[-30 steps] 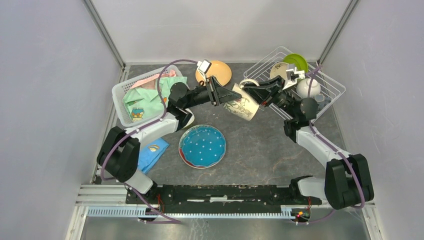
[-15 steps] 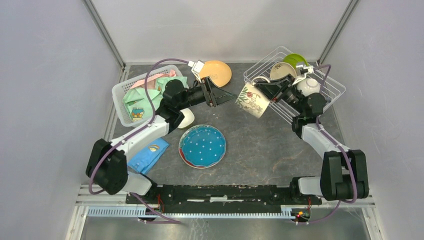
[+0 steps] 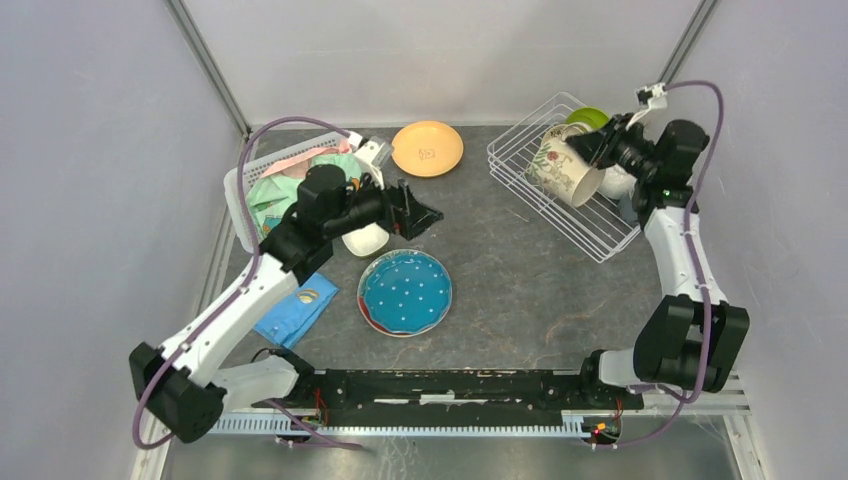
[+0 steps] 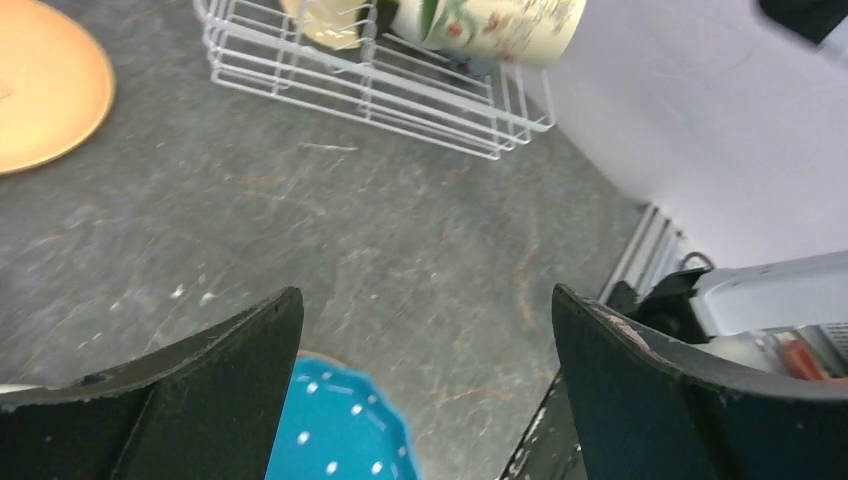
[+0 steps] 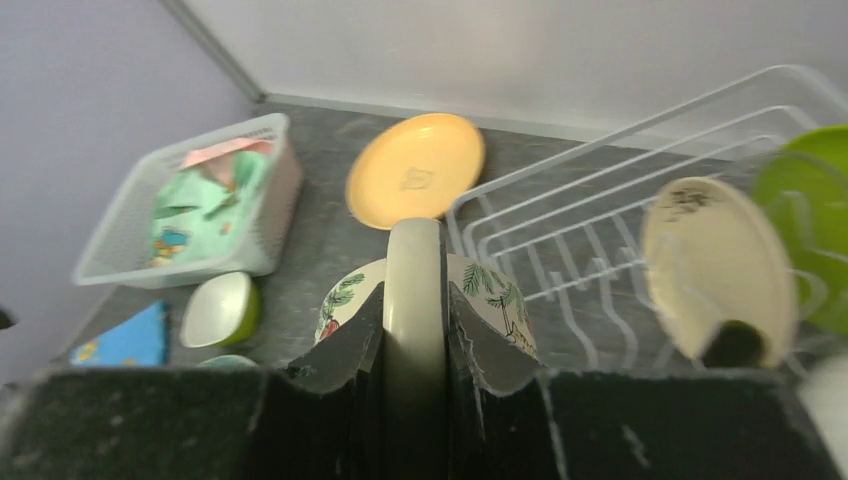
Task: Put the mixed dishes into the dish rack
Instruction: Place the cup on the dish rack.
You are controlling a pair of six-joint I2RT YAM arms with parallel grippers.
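My right gripper (image 5: pixel 415 295) is shut on the handle of the beige mug (image 5: pixel 490 298) with a leaf print. In the top view it holds the mug (image 3: pixel 562 165) tilted over the white wire dish rack (image 3: pixel 520 172) at the back right. A cream plate (image 5: pixel 715 265), a lime-green plate (image 5: pixel 812 225) and a white bowl (image 3: pixel 621 180) stand in the rack. My left gripper (image 3: pixel 418 213) is open and holds nothing, above the table just behind the blue white-dotted plate (image 3: pixel 405 292). An orange plate (image 3: pixel 427 147) lies at the back. A white bowl, green outside, (image 3: pixel 366 238) sits under the left arm.
A white plastic basket of clothes (image 3: pixel 243 202) stands at the back left. A folded blue cloth (image 3: pixel 300 306) lies near the left arm's base. Grey walls close in the table on three sides, with the rack (image 4: pixel 370 85) near the right wall.
My left gripper opened, let go of the mug and drew back to the left. My right arm carried the mug up and back to the right, over the rack.
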